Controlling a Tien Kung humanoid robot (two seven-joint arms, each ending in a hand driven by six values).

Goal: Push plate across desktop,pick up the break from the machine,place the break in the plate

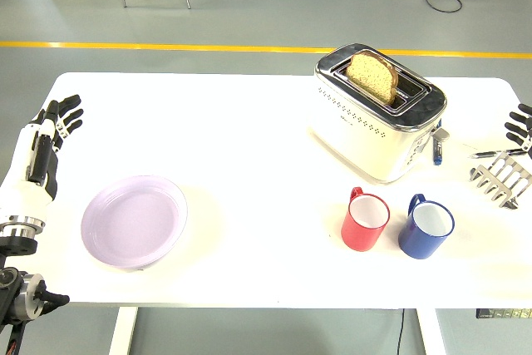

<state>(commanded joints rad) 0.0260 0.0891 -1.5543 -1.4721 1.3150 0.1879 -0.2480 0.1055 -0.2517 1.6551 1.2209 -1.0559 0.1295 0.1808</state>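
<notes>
A pale lilac plate (134, 221) lies on the white table near the front left. A silver toaster (378, 114) stands at the back right, with a slice of brown bread (373, 76) sticking up from one slot. My left hand (58, 119) hovers at the left edge, up and left of the plate, fingers spread and holding nothing. Only the fingertips of my right hand (519, 126) show at the right edge, spread, well right of the toaster.
A red mug (365, 220) and a blue mug (426, 227) stand in front of the toaster. A metal toast rack (500, 176) sits at the right edge. The table's near edge (249, 305) runs along the bottom.
</notes>
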